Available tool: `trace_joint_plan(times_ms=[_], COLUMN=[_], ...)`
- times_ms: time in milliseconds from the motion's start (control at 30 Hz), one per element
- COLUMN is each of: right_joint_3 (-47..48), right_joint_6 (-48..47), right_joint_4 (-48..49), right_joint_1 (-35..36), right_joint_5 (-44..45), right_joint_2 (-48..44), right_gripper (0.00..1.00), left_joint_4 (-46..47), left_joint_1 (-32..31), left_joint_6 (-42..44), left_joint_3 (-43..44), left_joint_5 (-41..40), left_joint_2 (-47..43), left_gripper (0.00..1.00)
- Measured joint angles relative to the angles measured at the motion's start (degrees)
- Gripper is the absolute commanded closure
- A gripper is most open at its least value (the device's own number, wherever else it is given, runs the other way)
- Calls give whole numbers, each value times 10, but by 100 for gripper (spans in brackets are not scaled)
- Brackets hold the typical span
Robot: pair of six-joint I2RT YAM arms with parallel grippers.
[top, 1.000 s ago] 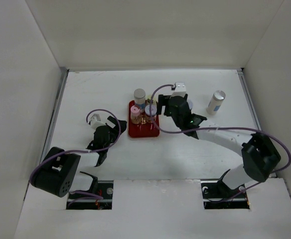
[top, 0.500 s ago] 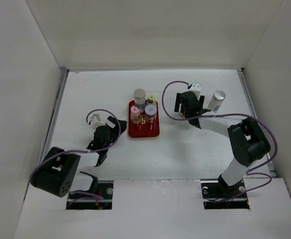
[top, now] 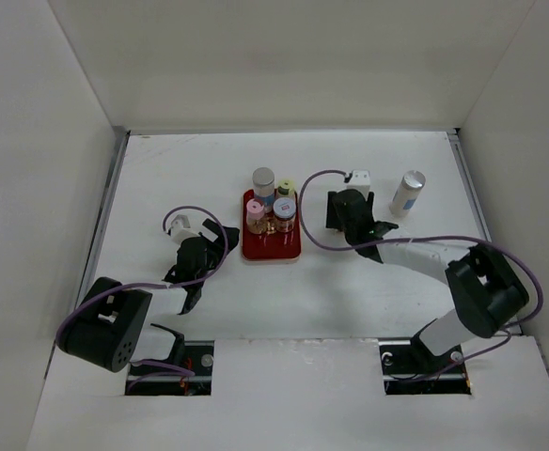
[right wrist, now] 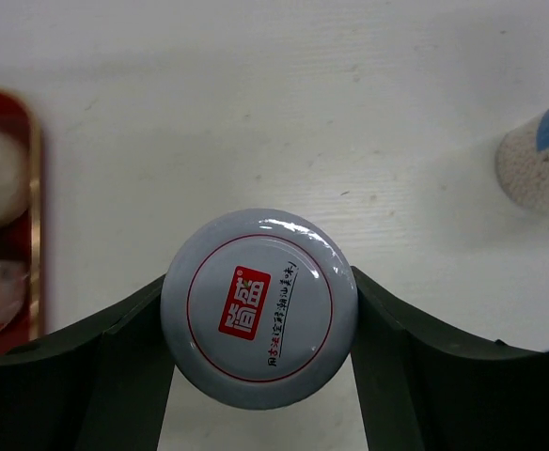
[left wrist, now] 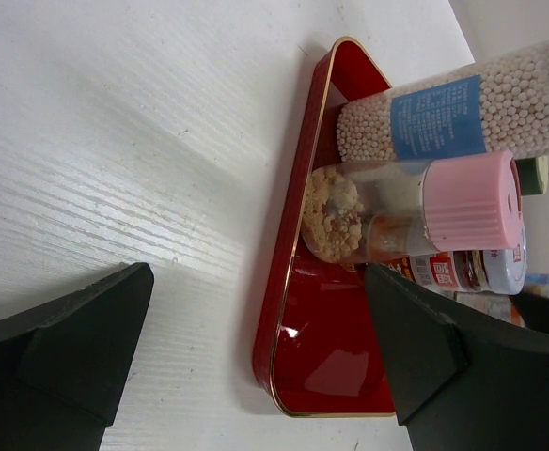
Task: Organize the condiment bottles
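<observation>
A white-lidded jar (right wrist: pixel 258 307) stood low in the centre of the right wrist view, with the right pincer (right wrist: pixel 260 284) clamped on both sides of its lid. To its left the red tray (top: pixel 271 248) held four bottles (top: pixel 263 178). A lone bottle (top: pixel 408 193) stood at upper right. The left pincer (top: pixel 220 235) gaped empty left of the tray, its arm folded low

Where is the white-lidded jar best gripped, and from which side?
Across the lid of the jar, from straight above. It is held upright off the table with its round lid facing up and free space either side; the right gripper clamps it so.
</observation>
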Motion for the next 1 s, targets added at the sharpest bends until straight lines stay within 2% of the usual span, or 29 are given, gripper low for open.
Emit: trace_joint_plan(times_ms=[167,333,667,733,900,1000], right_joint_3=[-6,9,64,71,73,73], right_joint_6=[15,36,40,40,42,41], right_joint_4=[-14,-11,17,22,36,48], right_joint_1=[102,183,209,210,216,222], right_joint_5=[-2,-20,-31,-29,-17,-14], right_joint_2=[-51,-38,59,75,91,89], right_gripper=[47,47,45,41,19,11], left_joint_4=[1,0,-1,-1,-6,-6], left_joint_1=[0,0,0,0,0,0], left_joint_6=[0,0,0,0,0,0], left_joint_3=[0,0,0,0,0,-1], left_joint_5=[0,0,0,0,0,0], left_joint_2=[0,0,-2,-2,-10,-24], left_gripper=[0,0,0,0,0,0])
